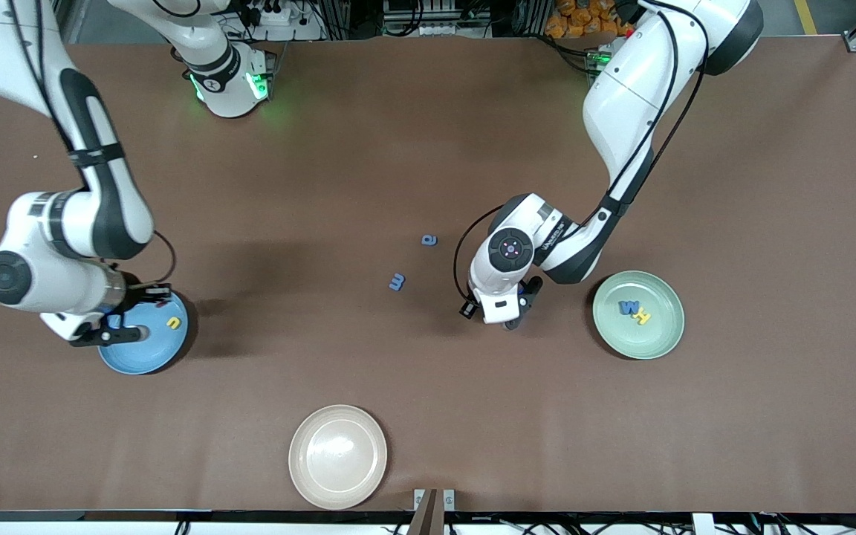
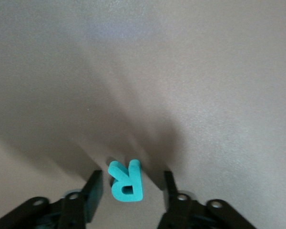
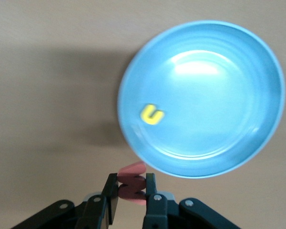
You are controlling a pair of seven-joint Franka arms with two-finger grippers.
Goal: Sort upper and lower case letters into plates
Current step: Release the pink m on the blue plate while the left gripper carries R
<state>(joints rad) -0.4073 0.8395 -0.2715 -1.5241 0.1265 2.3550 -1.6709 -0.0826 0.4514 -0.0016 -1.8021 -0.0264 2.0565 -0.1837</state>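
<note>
Nearest the front camera lies the beige plate (image 1: 337, 456), bare and not part of the sorting. Farther up the table, the green plate (image 1: 638, 314) at the left arm's end holds a blue W (image 1: 628, 307) and a yellow H (image 1: 643, 318). The blue plate (image 1: 144, 336) at the right arm's end holds a yellow u (image 1: 173, 323).

What matters now is the teal R (image 2: 126, 180). It lies flat on the bare table, directly between the fingers of the left gripper (image 2: 131, 191), which is low over the table beside the green plate. The jaws are partly open, one finger on each side of the letter, with small gaps showing, so I judge it not yet pinched. The R's long axis runs along the fingers, so they would close across its narrow width.

The right gripper (image 3: 131, 191) hangs by the rim of the blue plate, jaws narrow and clamped on a red letter (image 3: 132, 181) whose shape I cannot read.

A blue a (image 1: 429, 240) and a blue m (image 1: 397, 281) lie loose mid-table, closer to the left arm's gripper.
</note>
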